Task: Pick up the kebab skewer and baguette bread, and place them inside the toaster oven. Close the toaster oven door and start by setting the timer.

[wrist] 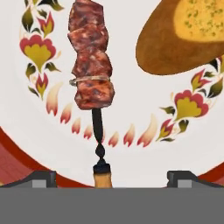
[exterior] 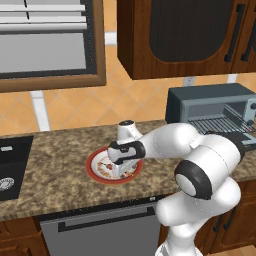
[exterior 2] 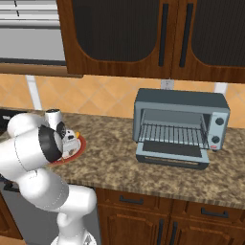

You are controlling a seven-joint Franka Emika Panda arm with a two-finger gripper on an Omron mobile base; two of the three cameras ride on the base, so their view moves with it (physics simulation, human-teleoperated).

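I've got the tool [wrist: 112,177] low over the plate [wrist: 26,144], fingers apart straddling the kebab skewer [wrist: 91,74] handle for a grasp | baguette bread [wrist: 183,35] alongside | toaster oven door [exterior 2: 172,154] down, ready.

**Camera positions, referenced to the plate**

Left base view: set behind the arm, looking forward and down over the counter; plate [exterior: 95,167] mid-frame, toaster oven [exterior: 210,107] far right of it.
Right base view: same counter from the other side; plate [exterior 2: 79,148] at left, toaster oven [exterior 2: 179,127] well apart, right of centre. Both share plate, oven and counter.
Hand view: very close above the plate [wrist: 131,109], facing down onto it.
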